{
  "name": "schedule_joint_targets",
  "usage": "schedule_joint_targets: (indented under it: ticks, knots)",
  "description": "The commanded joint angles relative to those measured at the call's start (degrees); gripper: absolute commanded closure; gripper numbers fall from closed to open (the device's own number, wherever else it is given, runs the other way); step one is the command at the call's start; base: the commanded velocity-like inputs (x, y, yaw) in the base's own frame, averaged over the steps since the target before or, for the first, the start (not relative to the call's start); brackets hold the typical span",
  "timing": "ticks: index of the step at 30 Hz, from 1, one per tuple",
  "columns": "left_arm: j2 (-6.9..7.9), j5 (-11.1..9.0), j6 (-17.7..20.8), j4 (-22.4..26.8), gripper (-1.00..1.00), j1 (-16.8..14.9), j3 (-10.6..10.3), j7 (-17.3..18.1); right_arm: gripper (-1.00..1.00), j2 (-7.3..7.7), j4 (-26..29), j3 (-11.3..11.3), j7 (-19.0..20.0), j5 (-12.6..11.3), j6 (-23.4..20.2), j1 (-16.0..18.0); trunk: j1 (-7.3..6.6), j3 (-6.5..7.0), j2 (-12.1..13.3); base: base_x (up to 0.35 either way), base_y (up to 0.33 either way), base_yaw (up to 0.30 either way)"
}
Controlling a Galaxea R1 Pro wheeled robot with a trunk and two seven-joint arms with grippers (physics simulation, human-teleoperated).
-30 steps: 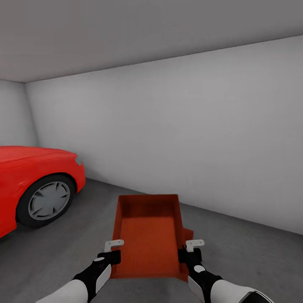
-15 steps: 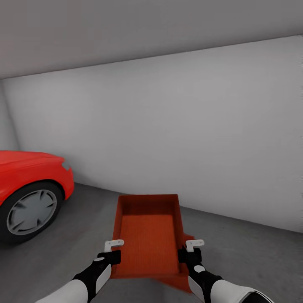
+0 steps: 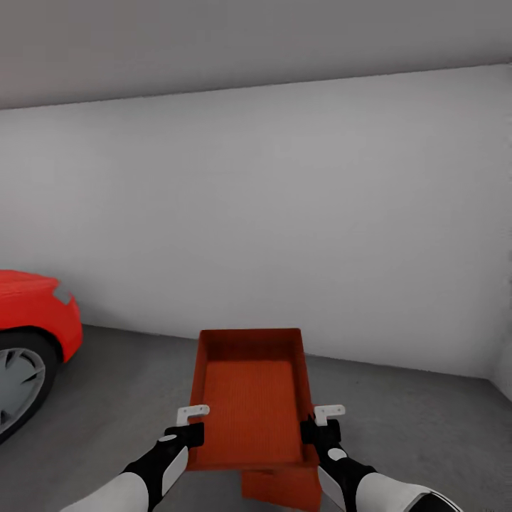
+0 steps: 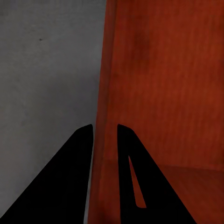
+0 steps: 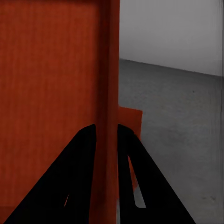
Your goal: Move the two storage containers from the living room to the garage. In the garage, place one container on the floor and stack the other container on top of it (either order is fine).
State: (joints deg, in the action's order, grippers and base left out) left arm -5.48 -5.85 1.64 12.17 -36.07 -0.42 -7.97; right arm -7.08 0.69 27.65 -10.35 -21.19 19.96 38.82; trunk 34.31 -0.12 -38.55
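Over the grey concrete floor [image 3: 419, 427] of the garage, robot holds one storage container [image 3: 249, 398] level in front of it, both arms out. Left gripper [image 3: 190, 419] pinches the bin's left wall, right gripper [image 3: 321, 419] pinches the right wall; wrist views show each pair of fingers [image 4: 84, 154] straddling a thin red wall w/ almost no gap, so both are clamped on it. Second container [image 3: 281, 487] sits on the floor just below & slightly right of the held one, partly hidden under it; right wrist cam catches a corner of it [image 5: 131, 119] beyond the held wall. White wall [image 3: 284, 213] ahead, red car [image 3: 32, 313] off to the left.

Progress, as I judge it: both bins are in the garage, one already down. Left to do: line the held bin up over the lower one, lower it, let go. Offset looks small but needs fixing first.
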Motion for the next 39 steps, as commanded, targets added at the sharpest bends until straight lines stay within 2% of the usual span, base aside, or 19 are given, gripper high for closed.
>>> schedule_joint_targets:
  ticks: [1,28,34,39]
  knots:
    - [0.42,0.35,0.21,0.31,1.00,0.03,0.62,-0.56,1.00,-0.05,0.02,-3.48,0.07,0.54,-0.19,0.03,0.04,-0.01,-0.02,0.302,0.216,-0.286]
    - [0.43,0.32,0.18,0.40,1.00,0.03,0.61,-0.64,1.00,-0.04,0.02,-3.48,0.07,0.54,-0.19,0.03,0.04,-0.01,-0.02,0.296,0.213,-0.286]
    - [0.46,0.24,0.15,0.40,1.00,0.03,0.65,-0.64,1.00,-0.05,0.02,-3.48,0.07,0.54,-0.19,0.03,0.04,-0.01,-0.02,0.070,0.046,-0.280]
    - [0.47,0.17,0.15,0.40,1.00,0.03,0.66,-0.64,1.00,-0.09,0.02,-3.48,0.07,0.54,-0.19,0.03,0.04,-0.01,-0.02,0.007,0.004,-0.083]
